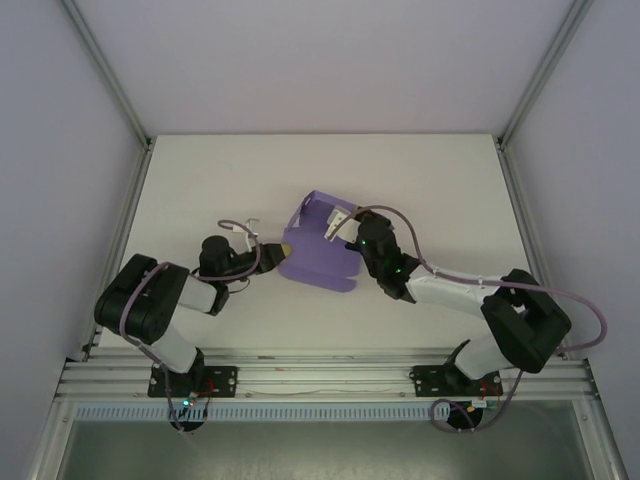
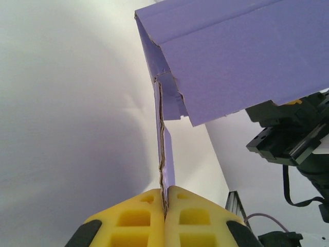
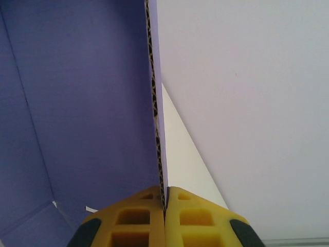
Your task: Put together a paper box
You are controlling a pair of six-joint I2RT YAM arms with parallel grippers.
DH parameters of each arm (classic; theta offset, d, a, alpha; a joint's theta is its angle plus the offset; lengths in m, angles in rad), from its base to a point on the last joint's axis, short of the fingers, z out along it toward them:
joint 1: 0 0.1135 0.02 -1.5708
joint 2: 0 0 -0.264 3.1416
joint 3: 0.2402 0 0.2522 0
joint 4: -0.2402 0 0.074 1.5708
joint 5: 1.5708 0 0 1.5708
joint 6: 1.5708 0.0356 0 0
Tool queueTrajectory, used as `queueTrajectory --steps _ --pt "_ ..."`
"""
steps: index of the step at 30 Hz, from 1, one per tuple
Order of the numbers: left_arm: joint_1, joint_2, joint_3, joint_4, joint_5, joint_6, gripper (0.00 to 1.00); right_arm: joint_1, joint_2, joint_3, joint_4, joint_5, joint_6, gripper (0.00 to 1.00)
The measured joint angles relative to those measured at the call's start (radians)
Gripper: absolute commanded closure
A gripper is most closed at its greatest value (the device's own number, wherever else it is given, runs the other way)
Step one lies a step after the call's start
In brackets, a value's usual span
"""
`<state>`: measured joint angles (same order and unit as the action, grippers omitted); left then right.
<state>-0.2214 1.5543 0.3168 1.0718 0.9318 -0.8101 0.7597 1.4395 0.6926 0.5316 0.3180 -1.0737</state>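
Observation:
The paper box (image 1: 322,240) is purple card, partly folded, held above the white table's middle between both arms. My left gripper (image 1: 283,246) is shut on its left edge. In the left wrist view the yellow fingers (image 2: 139,216) pinch a thin upright purple panel (image 2: 165,149), and a larger folded flap (image 2: 241,56) hangs above. My right gripper (image 1: 345,226) is shut on the right side of the box. In the right wrist view its yellow fingers (image 3: 198,218) clamp the corrugated edge (image 3: 156,113) of a wide purple panel (image 3: 82,103).
Aluminium rails (image 1: 320,375) run along the near edge of the table (image 1: 200,190). White walls enclose the left, right and back. The black right arm (image 2: 293,134) appears at the right of the left wrist view.

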Motion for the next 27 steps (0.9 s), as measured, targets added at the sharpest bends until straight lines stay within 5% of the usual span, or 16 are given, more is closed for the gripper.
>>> queueTrajectory --steps 2,4,8,14,20,27 --pt "0.0 -0.048 0.03 -0.135 -0.027 0.056 0.72 0.0 -0.001 0.0 0.0 -0.002 0.0 1.0" --pt "-0.002 -0.105 0.058 -0.267 -0.07 0.11 0.7 0.001 -0.001 0.0 -0.007 -0.012 -0.001 1.0" --pt "-0.007 -0.244 0.101 -0.518 -0.203 0.229 0.34 0.001 0.006 0.0 -0.018 -0.029 -0.003 1.0" --pt "-0.008 -0.346 0.176 -0.854 -0.449 0.317 0.18 0.003 0.041 0.003 -0.032 -0.035 -0.016 1.0" --pt "-0.008 -0.342 0.24 -0.969 -0.604 0.351 0.18 0.029 0.116 0.037 -0.039 -0.011 -0.084 1.0" --pt "-0.072 -0.179 0.332 -0.957 -0.595 0.479 0.3 0.043 0.154 0.079 -0.05 -0.008 -0.106 1.0"
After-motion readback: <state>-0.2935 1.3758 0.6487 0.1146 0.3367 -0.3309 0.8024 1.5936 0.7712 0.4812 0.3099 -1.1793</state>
